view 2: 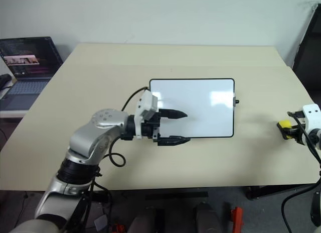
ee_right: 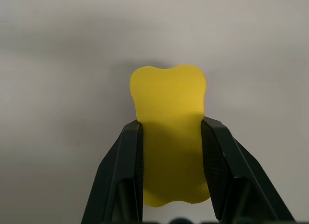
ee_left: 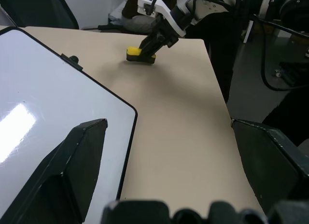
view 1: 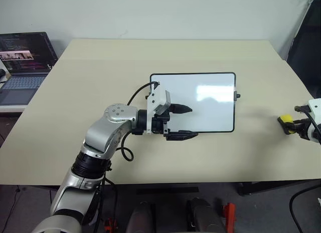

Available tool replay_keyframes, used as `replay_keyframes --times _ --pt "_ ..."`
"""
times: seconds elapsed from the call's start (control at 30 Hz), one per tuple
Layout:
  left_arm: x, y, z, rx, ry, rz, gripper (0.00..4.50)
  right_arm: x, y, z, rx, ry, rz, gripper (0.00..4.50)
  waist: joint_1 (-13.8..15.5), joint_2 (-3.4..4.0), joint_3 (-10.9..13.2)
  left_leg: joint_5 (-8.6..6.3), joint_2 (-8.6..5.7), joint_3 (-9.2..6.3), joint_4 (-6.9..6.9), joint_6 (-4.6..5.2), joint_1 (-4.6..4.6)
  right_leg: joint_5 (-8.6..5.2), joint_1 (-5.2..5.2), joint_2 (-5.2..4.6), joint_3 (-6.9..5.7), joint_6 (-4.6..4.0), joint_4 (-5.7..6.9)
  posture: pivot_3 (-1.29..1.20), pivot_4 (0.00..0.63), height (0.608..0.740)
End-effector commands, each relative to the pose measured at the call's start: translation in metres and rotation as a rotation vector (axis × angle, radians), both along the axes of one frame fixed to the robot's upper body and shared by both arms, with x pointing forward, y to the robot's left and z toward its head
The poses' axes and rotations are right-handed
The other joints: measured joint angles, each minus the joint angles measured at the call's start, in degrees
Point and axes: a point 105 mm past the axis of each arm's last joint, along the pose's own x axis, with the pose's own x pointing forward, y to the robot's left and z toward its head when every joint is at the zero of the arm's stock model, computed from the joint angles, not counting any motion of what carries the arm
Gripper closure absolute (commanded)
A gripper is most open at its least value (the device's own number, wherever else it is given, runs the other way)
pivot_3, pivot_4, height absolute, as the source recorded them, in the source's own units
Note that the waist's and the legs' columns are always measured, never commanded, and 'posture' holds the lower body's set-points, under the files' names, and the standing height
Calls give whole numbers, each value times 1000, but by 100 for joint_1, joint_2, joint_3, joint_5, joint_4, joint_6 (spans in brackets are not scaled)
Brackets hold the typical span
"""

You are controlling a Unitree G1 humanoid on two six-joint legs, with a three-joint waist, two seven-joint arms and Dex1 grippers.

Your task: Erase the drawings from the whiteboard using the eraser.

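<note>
The whiteboard (view 1: pixel 200 102) lies flat near the middle of the bench (view 1: pixel 100 67), its glossy face showing glare. The left hand (view 1: pixel 183 122) hovers at the board's near left corner with fingers spread, one over the board. Well apart, by the bench's right edge, the right hand (ee_right: pixel 170 137) pinches the yellow eraser (ee_right: pixel 169 132).

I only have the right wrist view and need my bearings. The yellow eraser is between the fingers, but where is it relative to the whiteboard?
Observer: The eraser, held in the right gripper, is low by the right edge of the table. It is apart from the whiteboard, which lies to its left.
Operator: Any marks on the board?
Observer: I see none; the surface looks clean white, with glare.
Operator: And the left gripper?
Observer: The left gripper is open over the board's near left corner.
</note>
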Motion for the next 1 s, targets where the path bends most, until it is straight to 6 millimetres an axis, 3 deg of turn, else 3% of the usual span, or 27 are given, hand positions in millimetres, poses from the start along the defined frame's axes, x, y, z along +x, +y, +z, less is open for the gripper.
replay_keyframes --times 0.03,0.3,0.43,0.5,0.63,0.7,0.77,0.87,1.0 --pt "-4 -1 13 -18 -53 -16 0 5 1 19 33 -55 -5 2849 0 1 0 0 0 0 0 0 0 0 0 0 0 0 1 0 150 740" --pt "1 6 11 -3 -59 15 0 7 9 25 63 -79 7 91 7 1 0 0 0 -1 0 0 0 0 1 0 0 0 1 0 150 740" --pt "20 24 22 -19 -119 143 0 9 13 39 21 -146 27 37 8 1 -1 0 0 -2 0 0 2 0 1 0 -1 0 2 0 150 740" --pt "35 39 45 -117 -176 279 0 12 22 55 15 -231 55 37 13 1 0 0 0 -2 1 0 1 0 1 0 -1 0 2 0 150 740" --pt "68 92 72 -247 -264 634 0 16 44 78 9 -456 86 37 -5 1 -1 0 2 -4 4 0 2 1 1 0 -1 1 7 0 150 740" --pt "87 120 58 -286 -262 868 0 15 59 58 64 -518 86 37 9 -1 -8 0 3 -8 2 0 6 1 5 1 -4 1 6 0 150 740" --pt "96 133 41 -295 -262 1010 0 13 62 41 109 -548 46 37 56 -4 -22 0 3 -13 -2 -1 16 0 19 -1 -10 1 1 0 150 740" --pt "103 142 17 -283 -268 1147 0 11 54 27 152 -570 -54 37 124 4 -18 0 -6 -1 0 -4 12 5 13 -13 -2 5 6 0 150 740" --pt "106 139 -25 -228 -258 1227 0 10 60 9 186 -583 -93 37 173 2 -19 3 -12 0 8 -8 4 14 12 -20 -1 18 0 0 150 740"
